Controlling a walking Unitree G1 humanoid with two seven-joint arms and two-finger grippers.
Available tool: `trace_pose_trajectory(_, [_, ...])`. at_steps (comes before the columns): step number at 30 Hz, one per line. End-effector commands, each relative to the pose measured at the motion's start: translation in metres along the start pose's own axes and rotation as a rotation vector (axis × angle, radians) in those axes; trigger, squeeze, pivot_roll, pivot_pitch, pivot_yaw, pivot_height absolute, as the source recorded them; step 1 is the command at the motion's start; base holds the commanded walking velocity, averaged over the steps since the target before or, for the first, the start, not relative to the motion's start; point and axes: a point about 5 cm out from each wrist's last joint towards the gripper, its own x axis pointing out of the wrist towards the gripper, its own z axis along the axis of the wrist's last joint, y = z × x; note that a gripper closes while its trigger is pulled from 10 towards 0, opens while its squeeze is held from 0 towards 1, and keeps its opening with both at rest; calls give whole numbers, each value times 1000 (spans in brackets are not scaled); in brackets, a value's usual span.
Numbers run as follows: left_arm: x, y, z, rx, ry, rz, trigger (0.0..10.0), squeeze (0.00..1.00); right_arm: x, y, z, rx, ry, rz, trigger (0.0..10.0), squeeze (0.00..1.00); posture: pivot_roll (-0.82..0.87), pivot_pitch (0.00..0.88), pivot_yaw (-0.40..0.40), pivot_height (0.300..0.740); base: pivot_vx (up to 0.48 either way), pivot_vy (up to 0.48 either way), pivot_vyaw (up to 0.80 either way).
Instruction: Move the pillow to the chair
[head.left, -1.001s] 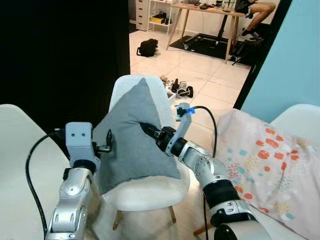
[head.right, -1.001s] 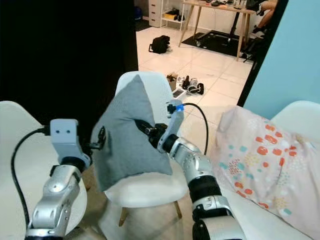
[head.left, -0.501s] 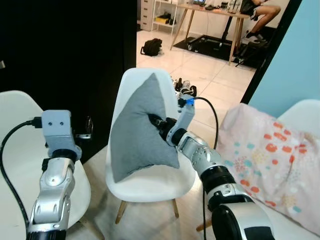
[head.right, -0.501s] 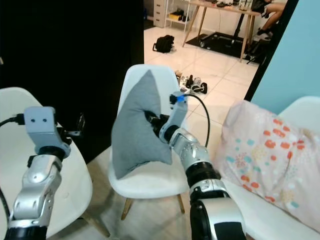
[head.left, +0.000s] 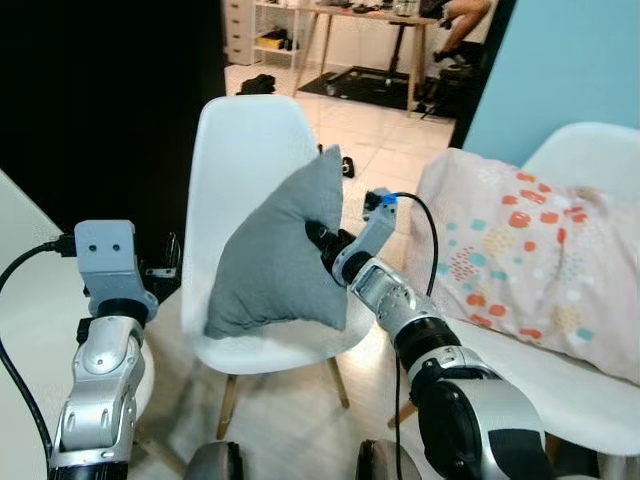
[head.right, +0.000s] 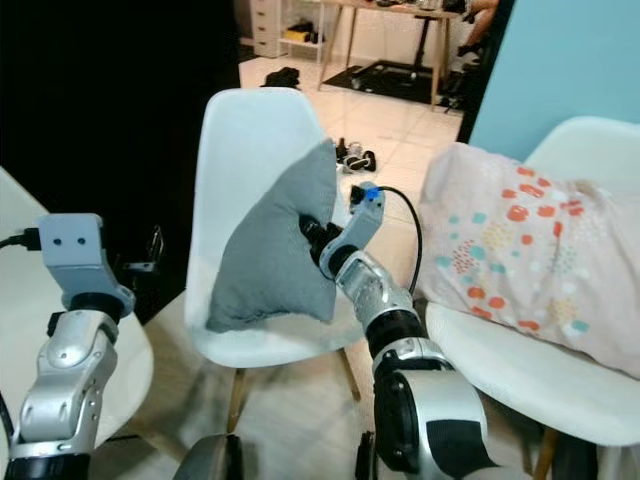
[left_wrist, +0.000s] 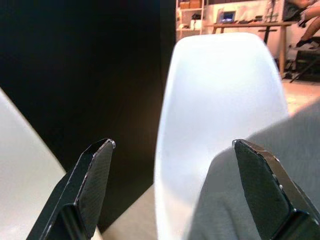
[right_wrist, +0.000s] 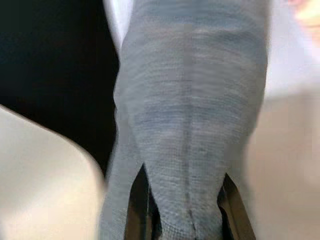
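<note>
While the right claw (head.left: 318, 238) grips the grey pillow (head.left: 275, 262) above the white chair (head.left: 240, 150), the left claw (left_wrist: 175, 185) hangs spread beside it.

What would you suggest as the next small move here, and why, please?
Probably keep the right tool shut and lower it: the grey pillow is still held up over the white chair seat, with that tool pinching its edge. The left tool hangs open, clear of it.
</note>
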Motion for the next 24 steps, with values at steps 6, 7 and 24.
trace_pose_trajectory(6, [-3,-11,1,-24,11,-29,10000,0,2,0,-13,-156,124,-81,10000,0,147,0,-68,520,0,0,0])
trace_pose_trajectory(7, [-3,-11,1,-24,11,-29,10000,0,2,0,-13,-156,124,-81,10000,0,147,0,-68,520,0,0,0])
trace_pose_trajectory(24, [-7,-25,6,-59,13,-62,10000,0,8,40,-52,-292,242,76,10000,0,167,0,-60,501,0,0,0])
